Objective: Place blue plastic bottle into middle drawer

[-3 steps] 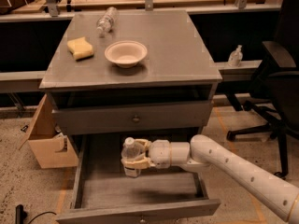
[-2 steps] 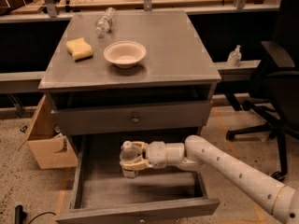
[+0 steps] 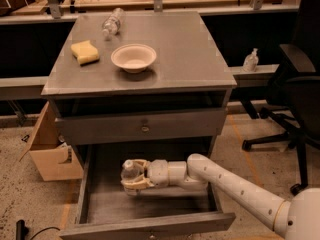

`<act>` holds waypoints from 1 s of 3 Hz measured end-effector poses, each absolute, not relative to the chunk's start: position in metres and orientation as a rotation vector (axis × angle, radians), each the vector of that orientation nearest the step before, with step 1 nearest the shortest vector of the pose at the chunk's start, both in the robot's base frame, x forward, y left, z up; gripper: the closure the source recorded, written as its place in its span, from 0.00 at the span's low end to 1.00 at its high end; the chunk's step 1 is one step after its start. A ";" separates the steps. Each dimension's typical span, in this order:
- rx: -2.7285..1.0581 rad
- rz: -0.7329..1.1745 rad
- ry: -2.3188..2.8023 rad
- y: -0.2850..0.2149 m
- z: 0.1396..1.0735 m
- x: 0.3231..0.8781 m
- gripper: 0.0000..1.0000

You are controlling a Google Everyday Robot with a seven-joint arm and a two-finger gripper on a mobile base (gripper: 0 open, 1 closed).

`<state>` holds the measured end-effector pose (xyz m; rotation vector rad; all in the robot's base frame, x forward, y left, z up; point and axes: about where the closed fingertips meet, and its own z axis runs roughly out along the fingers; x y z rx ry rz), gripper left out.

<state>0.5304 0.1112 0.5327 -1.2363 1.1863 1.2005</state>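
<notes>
The middle drawer (image 3: 150, 226) is pulled open below the cabinet, showing its bare board floor. My gripper (image 3: 135, 176) reaches into it from the right on the white arm. Its fingers are shut on the blue plastic bottle (image 3: 129, 169), a clear bottle with a white cap. The bottle is held upright and low over the left-middle of the drawer floor. I cannot tell whether its base touches the floor.
The upper drawer with a round knob (image 3: 144, 129) is closed. On the cabinet top lie a yellow sponge (image 3: 85, 52), a white bowl (image 3: 133, 57) and a smaller clear bottle (image 3: 111, 23). A cardboard box (image 3: 50, 154) stands at the left and an office chair (image 3: 295, 84) at the right.
My gripper has moved a little to the left and lower into the drawer with the bottle in it. Nothing on the cabinet top has moved.
</notes>
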 end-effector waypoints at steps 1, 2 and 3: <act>-1.217 1.178 1.209 0.120 0.510 0.526 0.83; -1.202 1.172 1.246 0.126 0.492 0.524 0.58; -1.192 1.168 1.264 0.128 0.485 0.524 0.35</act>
